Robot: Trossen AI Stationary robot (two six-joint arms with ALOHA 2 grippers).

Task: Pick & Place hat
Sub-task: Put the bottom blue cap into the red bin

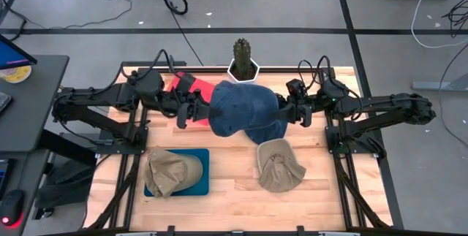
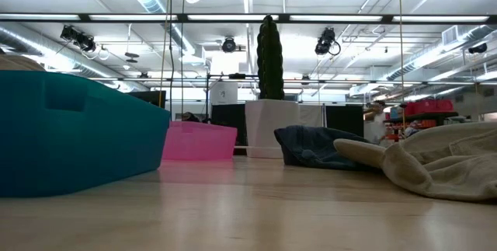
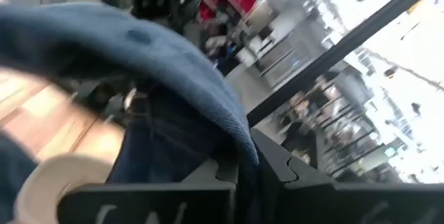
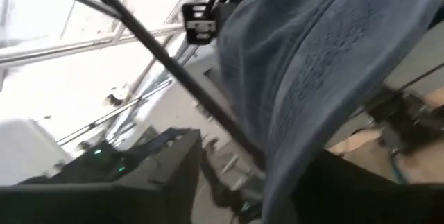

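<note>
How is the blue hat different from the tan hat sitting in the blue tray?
The blue hat is dark denim blue; the tan hat in the tray is pale beige. The blue hat looks bigger and is held between the two arms near the cactus pot; the tan hat in the tray rests in the blue tray near the table's front left. Both are soft cloth hats.

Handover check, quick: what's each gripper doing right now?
Left gripper: shut on the blue hat.
Right gripper: at the hat's other side, half open and opening.
</note>
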